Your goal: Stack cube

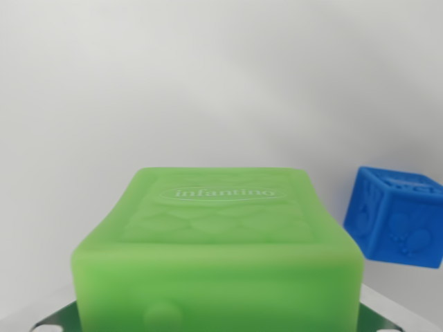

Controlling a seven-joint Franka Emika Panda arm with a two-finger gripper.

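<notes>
Up close, the wrist view is filled in its lower half by a green cube (218, 259), a soft-looking block with rounded edges and corners. Its upper face tilts away from the camera and carries a raised oval with the word "infantino" embossed in it, the lettering reading upright from the wrist view's left to the wrist view's right; below the oval runs a faint scalloped relief. The near face is blurred by closeness, and a small round bump shows low on it. As a cube it shows no clear long axis, though its faces sit square to the camera, with the near edge running level across the picture. At the bottom corners, on both sides of the green cube, dark and silvery bits of the pincer (218, 319) peek out; its fingers hold the block, though the block hides most of them. To the wrist view's right, well apart from the green block and farther back, sits a blue cube (396, 218), turned so that one corner edge faces the camera, with raised figures on its sides. Both blocks lie against a plain pale table (208, 90).
</notes>
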